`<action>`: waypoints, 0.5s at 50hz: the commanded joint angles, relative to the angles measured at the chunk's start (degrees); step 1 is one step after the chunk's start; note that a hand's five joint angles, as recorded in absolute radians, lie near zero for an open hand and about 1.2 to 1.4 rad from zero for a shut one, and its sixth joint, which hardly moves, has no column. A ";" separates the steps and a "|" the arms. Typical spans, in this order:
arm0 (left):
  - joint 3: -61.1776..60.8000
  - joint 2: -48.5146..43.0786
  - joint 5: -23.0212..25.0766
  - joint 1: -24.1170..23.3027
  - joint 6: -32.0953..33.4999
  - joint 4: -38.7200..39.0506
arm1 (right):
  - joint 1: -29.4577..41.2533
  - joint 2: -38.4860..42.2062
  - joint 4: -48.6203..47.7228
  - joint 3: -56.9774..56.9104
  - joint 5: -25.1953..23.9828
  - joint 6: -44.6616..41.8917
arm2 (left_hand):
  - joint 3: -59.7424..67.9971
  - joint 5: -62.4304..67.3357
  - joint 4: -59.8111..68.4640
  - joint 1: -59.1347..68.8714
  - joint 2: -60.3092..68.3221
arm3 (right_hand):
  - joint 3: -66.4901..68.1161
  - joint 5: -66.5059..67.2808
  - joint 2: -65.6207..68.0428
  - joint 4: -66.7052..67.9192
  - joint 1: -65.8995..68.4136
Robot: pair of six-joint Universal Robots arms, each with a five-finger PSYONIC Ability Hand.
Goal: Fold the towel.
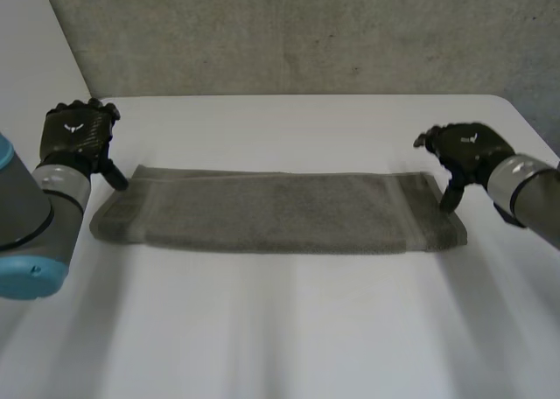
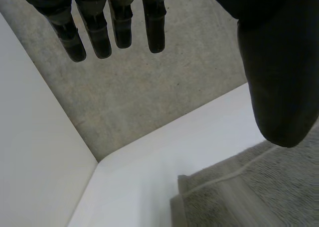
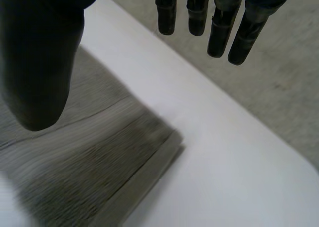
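A grey towel (image 1: 271,211) lies folded into a long strip across the middle of the white table (image 1: 289,329). My left hand (image 1: 79,132) hovers just above the strip's far left corner, open, fingers (image 2: 114,28) straight and holding nothing; the towel's corner (image 2: 239,197) lies below the thumb (image 2: 279,77). My right hand (image 1: 464,150) hovers at the far right corner, also open, its fingers (image 3: 214,23) straight and apart from the thumb (image 3: 40,67). The towel's right end (image 3: 99,162) lies flat on the table under that thumb.
A grey concrete wall (image 1: 297,36) stands behind the table's far edge. A pale panel (image 1: 35,58) closes in the left side. Bare table lies in front of the towel.
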 commanded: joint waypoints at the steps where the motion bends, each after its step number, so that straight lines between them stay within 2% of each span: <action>1: -4.12 0.47 0.09 -0.49 -0.81 1.61 | -0.03 0.19 -2.32 7.54 -1.10 -1.46 | -3.24 -1.48 -3.31 -3.65 -2.97 | -3.77 -3.43 -3.82 -4.55 -3.33; 6: -5.53 -0.50 0.00 -0.41 -0.81 2.74 | -0.47 1.94 -5.75 9.57 -1.98 -4.98 | -3.24 -1.48 -3.31 -3.65 -2.97 | -3.77 -3.43 -3.82 -4.55 -3.33; 17: -7.55 -1.03 -0.09 0.03 -0.90 6.88 | -3.81 7.22 -7.34 8.70 -1.98 -8.15 | -3.24 -1.48 -3.31 -3.65 -2.97 | 12.13 12.47 12.08 11.35 12.56; 19: -7.90 -0.77 -0.09 0.12 -0.90 7.67 | -4.07 8.27 -8.83 8.61 -1.98 -8.15 | -3.24 -1.48 -3.31 -3.65 -2.97 | 20.99 21.33 20.94 20.21 21.43; 20: -7.90 -0.77 -0.09 0.12 -0.90 7.67 | -4.07 8.28 -8.83 8.61 -1.98 -8.15 | -3.24 -1.48 -3.31 -3.65 -2.97 | 21.04 21.38 20.99 20.26 21.48; 22: -8.25 -0.68 -0.09 0.12 -0.90 8.20 | -4.16 9.07 -10.50 8.52 -2.16 -8.15 | -3.24 -1.48 -3.31 -3.65 -2.97 | 32.60 32.93 32.55 31.81 33.03; 23: -8.26 -0.68 -0.09 0.12 -0.90 8.20 | -4.16 9.07 -10.50 8.52 -2.16 -8.15 | -3.24 -1.48 -3.31 -3.65 -2.97 | 32.65 32.99 32.60 31.87 33.09; 25: -8.43 -0.68 -0.09 0.12 -0.90 8.55 | -4.34 9.86 -11.21 8.08 -2.25 -7.98 | -3.24 -1.48 -3.31 -3.65 -2.97 | 50.05 50.38 50.00 49.26 50.48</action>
